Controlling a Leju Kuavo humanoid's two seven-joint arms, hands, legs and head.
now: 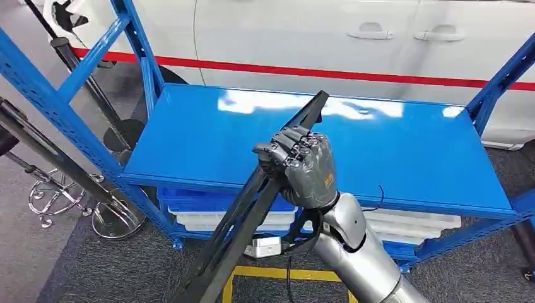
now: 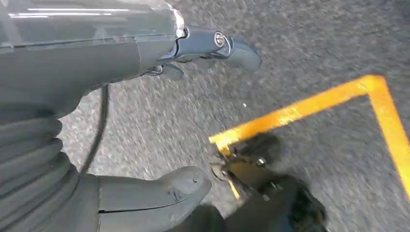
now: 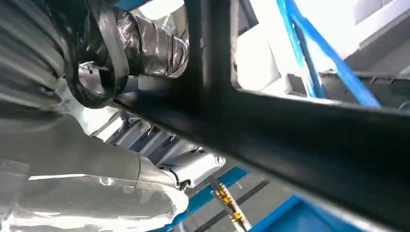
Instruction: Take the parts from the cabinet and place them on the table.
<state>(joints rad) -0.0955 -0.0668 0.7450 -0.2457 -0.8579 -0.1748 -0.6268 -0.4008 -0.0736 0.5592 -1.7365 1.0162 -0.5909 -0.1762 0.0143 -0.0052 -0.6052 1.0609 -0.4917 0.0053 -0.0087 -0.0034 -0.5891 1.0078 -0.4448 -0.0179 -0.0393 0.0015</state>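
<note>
We hold the long black part (image 1: 252, 208) in our right hand (image 1: 303, 167), fingers clamped round it near its upper end, and we judge that grip risky: taken away from the balance point, a long flat frame is more likely to swing or twist out of the palm. In the head view the part runs on a slant from about seven o'clock, low by the yellow floor line (image 1: 277, 273), up to about one o'clock, where its tip (image 1: 315, 101) hangs over the blue shelf top (image 1: 410, 145). Whether the tip touches the blue surface we cannot tell. The tilt looks like the natural result of lifting a long piece one-handed, and it also keeps the lower end clear of the rack's blue upright (image 1: 63, 113) at nine o'clock. In the right wrist view the part (image 3: 290, 125) crosses close before the camera as a dark bar. Our left hand (image 2: 145, 125) hangs over the grey floor, thumb and fingers apart and holding nothing, presumably because one hand suffices. Setting the part flat will call for levelling the wrist first.
</note>
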